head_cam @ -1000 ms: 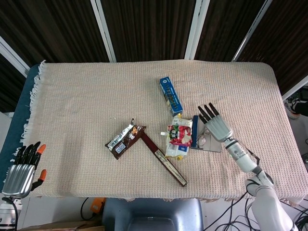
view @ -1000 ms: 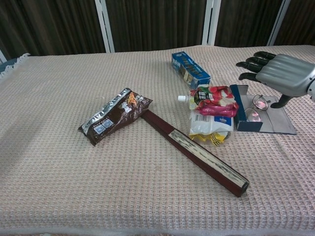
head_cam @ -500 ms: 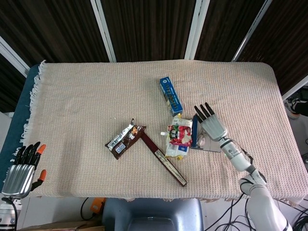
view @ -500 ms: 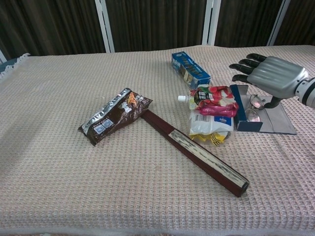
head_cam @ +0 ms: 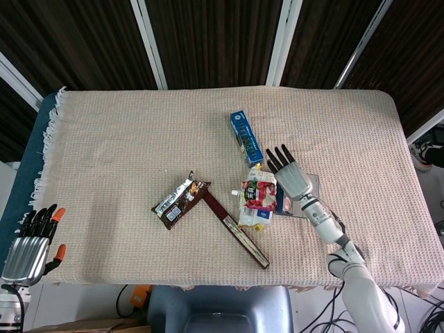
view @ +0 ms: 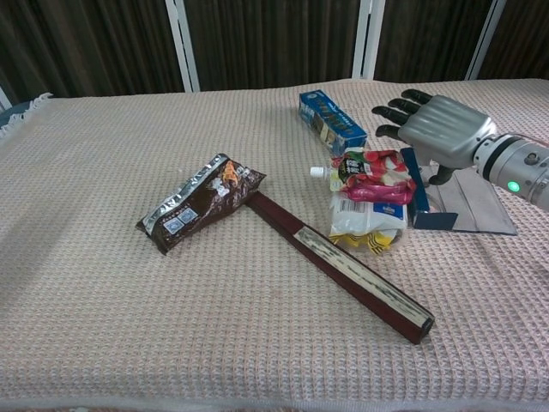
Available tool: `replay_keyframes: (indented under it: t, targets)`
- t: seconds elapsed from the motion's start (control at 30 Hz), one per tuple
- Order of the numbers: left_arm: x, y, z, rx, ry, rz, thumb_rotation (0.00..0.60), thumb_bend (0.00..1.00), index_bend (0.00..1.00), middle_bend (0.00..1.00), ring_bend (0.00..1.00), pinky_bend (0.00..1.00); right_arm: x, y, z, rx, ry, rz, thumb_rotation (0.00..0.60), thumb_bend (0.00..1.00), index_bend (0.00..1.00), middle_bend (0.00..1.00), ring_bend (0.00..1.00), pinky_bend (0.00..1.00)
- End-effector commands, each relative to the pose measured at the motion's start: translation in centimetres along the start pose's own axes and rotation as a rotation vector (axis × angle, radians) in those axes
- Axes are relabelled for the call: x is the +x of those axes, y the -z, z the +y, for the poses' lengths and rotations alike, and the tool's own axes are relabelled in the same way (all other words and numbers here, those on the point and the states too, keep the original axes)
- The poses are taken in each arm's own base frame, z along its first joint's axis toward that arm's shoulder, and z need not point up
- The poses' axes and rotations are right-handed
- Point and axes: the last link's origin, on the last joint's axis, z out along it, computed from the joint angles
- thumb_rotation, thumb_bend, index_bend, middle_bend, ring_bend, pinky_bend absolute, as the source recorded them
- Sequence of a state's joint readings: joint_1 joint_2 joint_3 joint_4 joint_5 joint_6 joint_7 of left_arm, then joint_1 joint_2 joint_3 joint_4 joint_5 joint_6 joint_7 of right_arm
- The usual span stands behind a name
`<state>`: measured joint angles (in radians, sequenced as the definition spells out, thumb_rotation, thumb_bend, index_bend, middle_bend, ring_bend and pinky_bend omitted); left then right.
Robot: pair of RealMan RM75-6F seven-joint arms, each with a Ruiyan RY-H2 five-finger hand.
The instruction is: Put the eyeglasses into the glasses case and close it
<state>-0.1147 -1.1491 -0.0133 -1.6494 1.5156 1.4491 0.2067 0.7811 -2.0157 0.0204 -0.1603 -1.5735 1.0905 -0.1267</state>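
Note:
The glasses case lies open right of the table's middle, with a blue tray and a grey flap. My right hand hovers over the case with its fingers spread, and its thumb points down at the case. It holds nothing that I can see. The eyeglasses are hidden behind this hand in both views. My left hand hangs off the table's near left corner, fingers straight and empty, seen only in the head view.
A red-and-white pouch touches the case's left side. A blue box lies just beyond it. A brown snack bag and a long dark-red stick lie at the centre.
My right hand has slid left and away from me across the case, and it now covers the eyeglasses that showed earlier. The left hand has stayed still.

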Motion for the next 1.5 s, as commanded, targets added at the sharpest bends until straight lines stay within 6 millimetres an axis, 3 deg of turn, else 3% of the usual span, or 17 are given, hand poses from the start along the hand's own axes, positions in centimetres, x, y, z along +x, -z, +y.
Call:
replay_keyframes:
  t: [0.03, 0.37, 0.63, 0.9, 1.5]
  targets:
    - [0.0, 0.1, 0.1, -0.004, 0.000, 0.001, 0.600, 0.41, 0.00, 0.00, 0.00, 0.00, 0.1, 0.3, 0.1, 0.001, -0.018, 0.020, 0.600, 0.18, 0.30, 0.05, 0.00, 0.00]
    - [0.0, 0.4, 0.2, -0.011, -0.009, 0.009, 0.600, 0.41, 0.00, 0.00, 0.00, 0.00, -0.6, 5.9, 4.0, 0.066, -0.031, 0.111, 0.600, 0.18, 0.32, 0.05, 0.00, 0.00]
    - [-0.2, 0.4, 0.6, -0.015, -0.024, 0.015, 0.600, 0.41, 0.00, 0.00, 0.00, 0.00, -1.6, 10.1, 7.2, 0.194, 0.028, 0.080, 0.600, 0.23, 0.53, 0.04, 0.00, 0.00]
    - [-0.6, 0.1, 0.9, -0.018, -0.038, 0.005, 0.600, 0.41, 0.00, 0.00, 0.00, 0.00, -3.2, 11.7, 8.3, 0.244, 0.042, -0.024, 0.600, 0.31, 0.61, 0.05, 0.00, 0.00]
    - [-0.8, 0.0, 1.0, -0.015, -0.042, -0.006, 0.600, 0.41, 0.00, 0.00, 0.00, 0.00, -4.2, 10.6, 6.7, 0.227, 0.005, -0.083, 0.600, 0.37, 0.65, 0.07, 0.00, 0.00]
